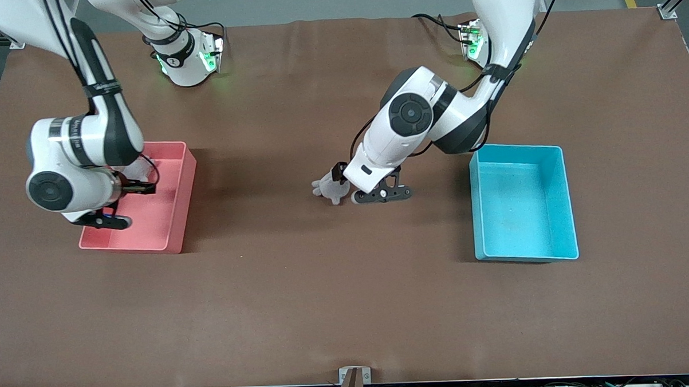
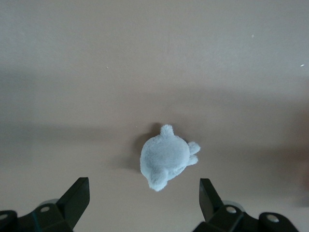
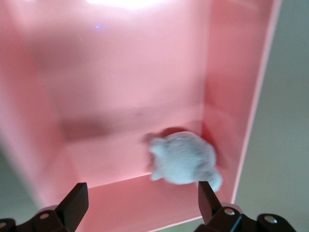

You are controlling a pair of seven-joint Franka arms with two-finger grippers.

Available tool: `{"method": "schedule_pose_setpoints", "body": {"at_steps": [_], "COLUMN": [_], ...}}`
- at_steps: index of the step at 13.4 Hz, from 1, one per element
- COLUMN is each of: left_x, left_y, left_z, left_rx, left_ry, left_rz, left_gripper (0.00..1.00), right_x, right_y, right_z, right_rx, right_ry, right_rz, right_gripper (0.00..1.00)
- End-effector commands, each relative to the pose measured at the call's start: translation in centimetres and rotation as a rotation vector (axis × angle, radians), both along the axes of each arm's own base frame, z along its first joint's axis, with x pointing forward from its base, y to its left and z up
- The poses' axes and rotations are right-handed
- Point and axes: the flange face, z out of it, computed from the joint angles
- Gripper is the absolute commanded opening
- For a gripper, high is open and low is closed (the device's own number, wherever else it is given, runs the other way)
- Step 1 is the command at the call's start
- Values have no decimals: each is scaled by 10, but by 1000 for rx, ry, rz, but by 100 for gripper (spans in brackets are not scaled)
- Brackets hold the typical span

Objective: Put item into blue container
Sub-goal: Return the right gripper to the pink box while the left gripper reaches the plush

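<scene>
A brown counter (image 1: pixel 302 286) fills the room's middle, bare but for two bins and a toy. The left end effector (image 2: pixel 145 205) hangs released, fingers spread wide, high above a small grey plush toy (image 2: pixel 165 157) lying on the counter between the bins. I'd worry the soft, rounded toy squirts sideways or gets pinched by an ear if the fingers close off-centre, then drops before reaching the blue container (image 1: pixel 523 210), which stands empty toward the left arm's end. The right end effector (image 3: pixel 140 205), also released, moves quickly over the pink bin (image 1: pixel 172 182), where a second grey plush toy (image 3: pixel 183 157) rests against a wall.
</scene>
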Motion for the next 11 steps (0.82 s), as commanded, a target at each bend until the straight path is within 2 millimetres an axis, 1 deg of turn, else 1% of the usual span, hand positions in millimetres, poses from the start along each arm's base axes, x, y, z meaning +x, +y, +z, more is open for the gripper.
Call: {"method": "schedule_pose_setpoints", "body": {"at_steps": [1, 2, 4, 6, 7, 8, 10, 11], "left_x": [12, 13, 8, 7, 6, 2, -4, -9], "left_y": [-23, -27, -34, -35, -37, -42, -48, -53], "left_z": [-23, -35, -51, -68, -72, -80, -90, -92], "left_rx": [-27, -23, -18, -10, -14, -12, -13, -13], "left_ry": [10, 21, 31, 46, 41, 47, 54, 57], "left_rz": [-4, -5, -15, -15, -13, -15, -13, -20], "left_gripper": [99, 99, 99, 99, 99, 99, 99, 99], "right_x": [-21, -26, -37, -44, -48, -50, -51, -52], "right_y": [-58, -67, -66, -69, -71, -68, -65, -66], "right_z": [2, -3, -18, -33, -42, -48, -53, -57], "right_rx": [27, 31, 56, 62, 66, 81, 105, 103], "right_ry": [-4, 5, 12, 44, 64, 72, 80, 86], "right_rz": [-51, -69, -90, -106, -119, -143, -182, -193], "right_gripper": [100, 100, 100, 100, 100, 100, 100, 100]}}
